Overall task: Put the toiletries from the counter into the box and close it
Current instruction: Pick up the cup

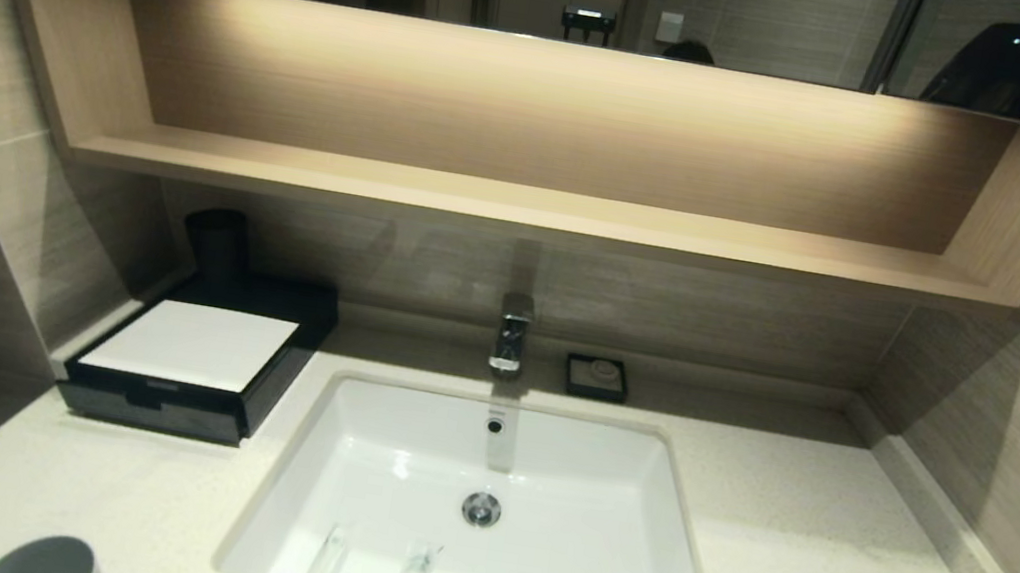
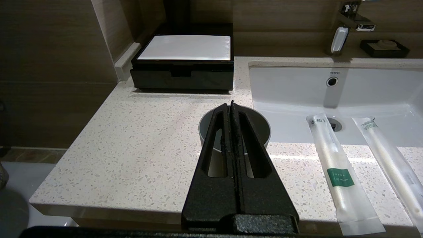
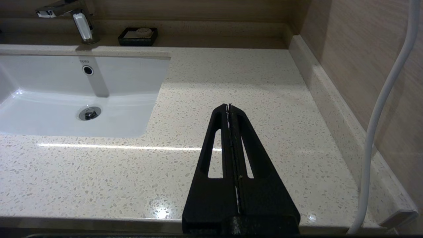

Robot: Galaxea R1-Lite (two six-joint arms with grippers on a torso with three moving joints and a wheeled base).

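The left hand [image 2: 230, 105] and right hand [image 3: 228, 106] hang at the counter's [image 1: 812, 564] near edge, fingers pressed together and holding nothing. The two toiletries [image 2: 337, 165] [image 2: 393, 165] lie side by side on the front lip, tips overhanging the sink [image 1: 400, 482], easy to pinch. The box [image 1: 200, 367] sits closed at the back left, so its drawer likely needs opening first.

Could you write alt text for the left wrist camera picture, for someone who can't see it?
The shut left gripper points over a grey cup toward a closed black box; two wrapped toiletries lie beside the sink.
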